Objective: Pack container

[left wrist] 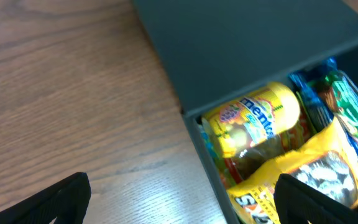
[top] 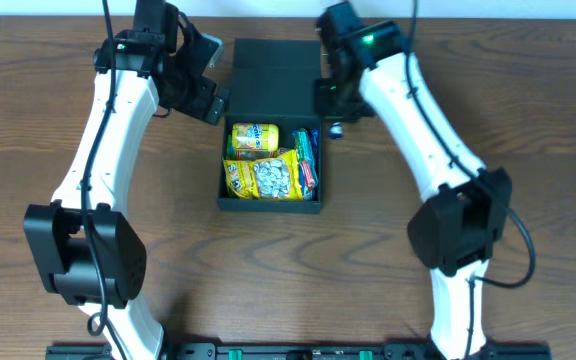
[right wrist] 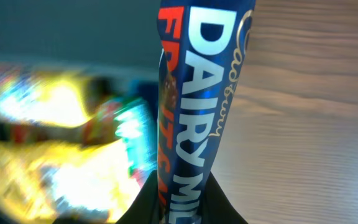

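1. while my left gripper (left wrist: 185, 198) hangs spread and empty, the dark teal square rigid container (top: 268, 206) sits open mid-table.
2. a yellow plastic mentos bottle (top: 254, 137) and snack packets (top: 268, 178) are in.
3. my right gripper (right wrist: 182, 208) pinches a blue-wrapped dairy milk bar (right wrist: 197, 124); that and the lid remain, i judge.

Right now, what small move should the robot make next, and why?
Probably ease the right gripper a little toward the container and lower it. It grips the Dairy Milk bar at the container's right edge, partly over the table, while the other snacks already lie inside.
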### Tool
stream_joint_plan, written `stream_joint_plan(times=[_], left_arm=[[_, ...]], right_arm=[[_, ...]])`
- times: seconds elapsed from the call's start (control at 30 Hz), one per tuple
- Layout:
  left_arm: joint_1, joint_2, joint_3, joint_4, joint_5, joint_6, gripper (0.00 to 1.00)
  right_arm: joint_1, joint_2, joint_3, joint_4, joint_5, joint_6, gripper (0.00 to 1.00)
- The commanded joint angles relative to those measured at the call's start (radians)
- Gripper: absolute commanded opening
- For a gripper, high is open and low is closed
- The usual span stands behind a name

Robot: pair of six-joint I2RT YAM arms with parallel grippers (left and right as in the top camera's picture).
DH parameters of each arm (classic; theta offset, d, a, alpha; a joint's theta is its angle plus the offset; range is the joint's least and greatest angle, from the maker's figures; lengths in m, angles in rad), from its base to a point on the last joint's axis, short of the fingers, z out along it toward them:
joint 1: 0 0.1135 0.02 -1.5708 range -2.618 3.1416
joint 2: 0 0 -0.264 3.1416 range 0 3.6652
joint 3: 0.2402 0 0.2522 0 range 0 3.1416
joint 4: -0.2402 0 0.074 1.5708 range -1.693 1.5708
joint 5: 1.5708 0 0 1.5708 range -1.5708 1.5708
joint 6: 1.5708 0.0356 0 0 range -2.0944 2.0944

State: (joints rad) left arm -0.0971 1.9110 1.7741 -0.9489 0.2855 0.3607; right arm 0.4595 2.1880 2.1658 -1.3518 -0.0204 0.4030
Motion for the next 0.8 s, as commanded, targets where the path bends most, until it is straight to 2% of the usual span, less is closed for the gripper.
stream_joint_plan(times=[0.0, 0.2, 0.43, 0.47, 0.53, 0.63, 0.67, 0.77], left_arm=[[0.045, -0.031, 0.01, 0.01, 0.011, -0.056, 0.95], [0.101, -0.037, 0.009, 0.006, 0.085, -0.074, 0.95], [0.104, -0.037, 0.009, -0.009, 0.086, -0.085, 0.95], [0.104, -0.037, 0.009, -0.01, 0.086, -0.085, 0.95], [0.104, -0.037, 0.009, -0.011, 0.086, -0.085, 0.95], [0.104, -0.037, 0.009, -0.012, 0.086, -0.085, 0.95], [0.104, -0.037, 0.009, -0.012, 0.087, -0.085, 0.95], [0.105, -0.037, 0.009, -0.01, 0.165, -0.083, 0.95]], right_arm=[[0.079, 0.01, -0.042, 0.005, -0.014, -0.053, 0.03], [0.173, 0.01, -0.14, 0.001, -0.033, -0.018, 0.03], [0.183, 0.01, -0.227, 0.021, -0.033, 0.072, 0.02], [0.182, 0.01, -0.232, 0.025, -0.032, 0.072, 0.06], [0.183, 0.01, -0.232, 0.032, -0.032, 0.071, 0.4], [0.182, 0.01, -0.229, 0.043, -0.029, 0.071, 0.7], [0.177, 0.007, -0.215, 0.04, -0.029, 0.066, 0.76], [0.161, -0.019, -0.154, 0.026, -0.025, 0.052, 0.76]])
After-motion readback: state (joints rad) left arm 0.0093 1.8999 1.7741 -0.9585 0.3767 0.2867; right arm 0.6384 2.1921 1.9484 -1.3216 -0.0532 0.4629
